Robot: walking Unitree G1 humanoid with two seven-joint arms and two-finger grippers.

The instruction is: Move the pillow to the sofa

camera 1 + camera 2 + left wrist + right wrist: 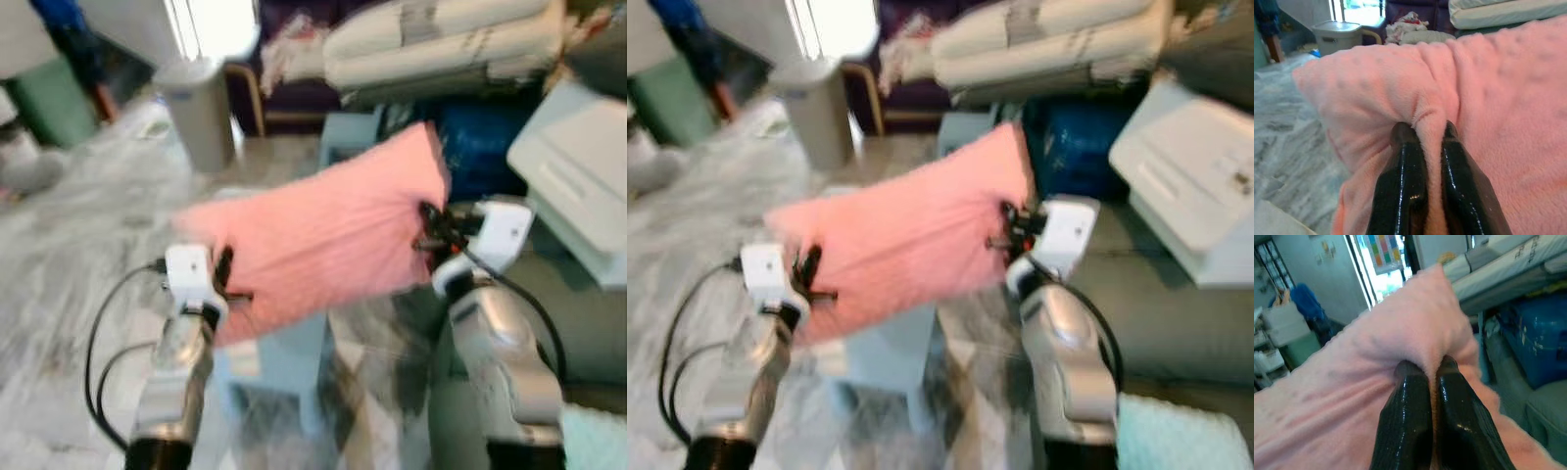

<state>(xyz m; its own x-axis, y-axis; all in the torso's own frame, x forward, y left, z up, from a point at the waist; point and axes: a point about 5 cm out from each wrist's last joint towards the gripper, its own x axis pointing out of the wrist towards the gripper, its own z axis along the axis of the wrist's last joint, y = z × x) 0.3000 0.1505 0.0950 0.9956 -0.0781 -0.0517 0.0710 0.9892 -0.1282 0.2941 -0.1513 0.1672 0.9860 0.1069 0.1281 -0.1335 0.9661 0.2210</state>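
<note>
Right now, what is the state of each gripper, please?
Left gripper: closed, pinching a fold of the pink pillow.
Right gripper: closed, pinching the pillow at its other end.

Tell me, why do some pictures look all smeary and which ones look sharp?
Both eye views are smeared by motion blur, so the pink pillow and floor look streaky; the window behind glares white. The left wrist view is sharp: the left gripper pinches a fold of pillow. The right wrist view is slightly soft around the right gripper.
</note>
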